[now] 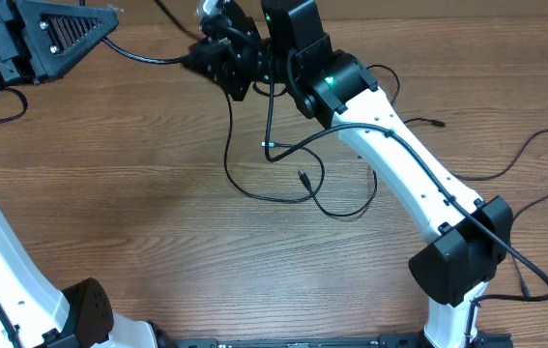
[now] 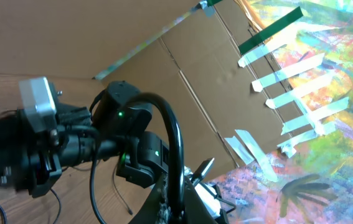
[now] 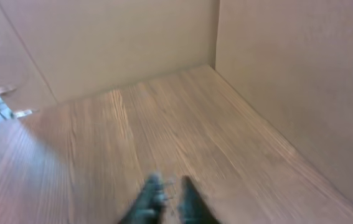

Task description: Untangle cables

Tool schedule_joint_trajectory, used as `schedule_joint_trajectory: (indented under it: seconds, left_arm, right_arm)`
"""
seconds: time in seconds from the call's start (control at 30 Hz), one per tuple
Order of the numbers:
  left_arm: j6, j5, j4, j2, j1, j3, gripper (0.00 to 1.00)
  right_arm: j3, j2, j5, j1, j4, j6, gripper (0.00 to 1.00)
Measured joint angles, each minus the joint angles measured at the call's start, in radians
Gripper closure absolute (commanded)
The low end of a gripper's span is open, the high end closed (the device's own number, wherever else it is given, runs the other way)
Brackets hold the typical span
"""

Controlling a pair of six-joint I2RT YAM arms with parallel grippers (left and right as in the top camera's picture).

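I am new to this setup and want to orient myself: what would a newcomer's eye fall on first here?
In the overhead view, the long white right arm reaches diagonally from the lower right to the top centre, above thin black cables looping loosely on the wooden table. In the left wrist view, a brightly painted surface with white tape strips fills the right side.

A light-brown wood-grain table (image 1: 158, 242) stands enclosed by plain brown cardboard walls (image 3: 276, 62), where white tape strips (image 2: 294, 96) and one green tape strip (image 2: 269, 30) fasten a brightly painted multicoloured sheet (image 2: 344, 155).
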Motion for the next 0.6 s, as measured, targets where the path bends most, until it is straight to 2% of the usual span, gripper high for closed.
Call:
schedule_joint_trajectory:
  seconds: [0.13, 0.17, 0.2, 0.27, 0.3, 0.33, 0.47, 0.5, 0.6]
  left_arm:
    - [0.018, -0.003, -0.005, 0.000, 0.000, 0.000, 0.94]
    - [0.034, -0.014, -0.019, 0.000, 0.000, 0.000, 0.82]
    - [0.049, -0.030, -0.032, -0.001, 0.000, 0.000, 0.64]
    - [0.107, -0.114, -0.073, -0.003, -0.011, 0.001, 0.20]
    - [0.146, -0.196, -0.108, -0.006, -0.024, 0.002, 0.11]
    - [0.178, -0.282, -0.132, -0.010, -0.040, 0.002, 0.07]
    - [0.297, -0.763, -0.185, -0.019, -0.210, 0.002, 0.06]
    - [0.320, -0.872, -0.185, -0.019, -0.261, 0.002, 0.01]
    - [0.378, -1.187, -0.172, -0.017, -0.428, 0.002, 0.00]
  right_arm:
    - [0.000, 0.001, 0.019, -0.002, -0.046, 0.049, 0.96]
    - [0.000, 0.001, 0.038, -0.003, -0.083, 0.058, 0.96]
    - [0.000, 0.001, 0.054, -0.007, -0.120, 0.064, 0.96]
    - [0.000, 0.001, 0.109, -0.025, -0.214, 0.083, 0.96]
    - [0.000, 0.001, 0.140, -0.038, -0.253, 0.091, 0.96]
    - [0.000, 0.000, 0.185, -0.056, -0.300, 0.098, 0.96]
    - [0.016, -0.010, 0.375, -0.139, -0.441, 0.114, 0.96]
    - [0.031, -0.014, 0.421, -0.156, -0.459, 0.117, 0.96]
    - [0.145, -0.030, 0.573, -0.199, -0.490, 0.122, 0.96]
